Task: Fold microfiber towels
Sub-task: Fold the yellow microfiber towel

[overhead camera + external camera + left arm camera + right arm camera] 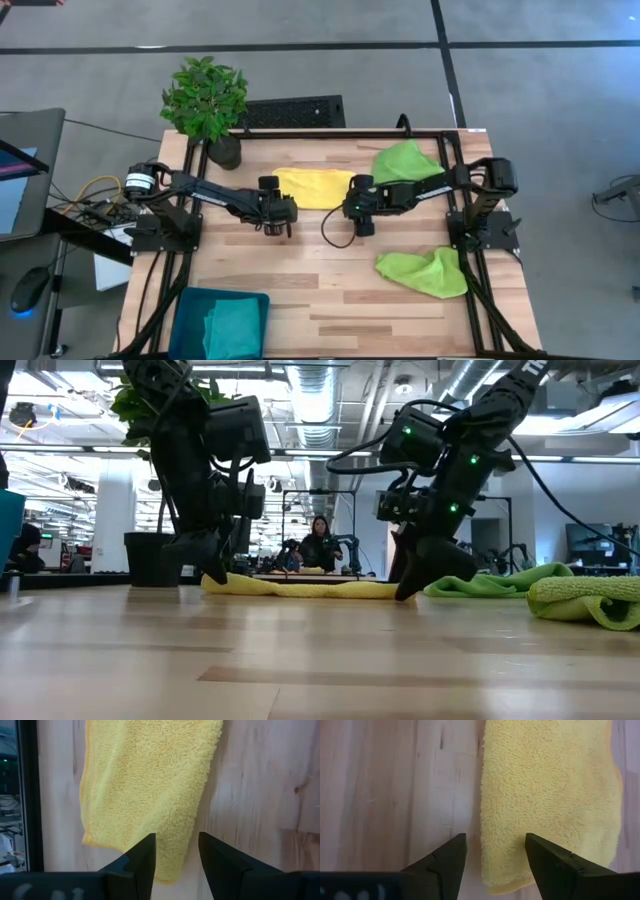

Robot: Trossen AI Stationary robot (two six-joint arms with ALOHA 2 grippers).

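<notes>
A yellow towel (313, 186), folded into a long strip, lies flat on the far middle of the table; it also shows in the low view (300, 588). My left gripper (283, 212) is open and points down over the strip's left end (145, 785), low near the table (215, 572). My right gripper (358, 212) is open and points down over the strip's right end (545, 795), also low (408, 592). Two lime green towels lie crumpled, one at the far right (405, 160) and one at the right (425, 272). A teal towel (235, 325) lies in the tray. My left gripper's open fingers (145, 857) stand on either side of the towel's near corner (172, 870); I cannot tell whether they touch it. My right gripper's open fingers (547, 862) stand on either side of the towel's near corner (500, 880); I cannot tell whether they touch it.
A dark teal tray (190, 310) sits at the near left corner. A potted plant (205, 100) stands at the far left. A black frame rail (330, 133) runs along the far edge. Bare wood (300, 270) lies between the towel and the tray.
</notes>
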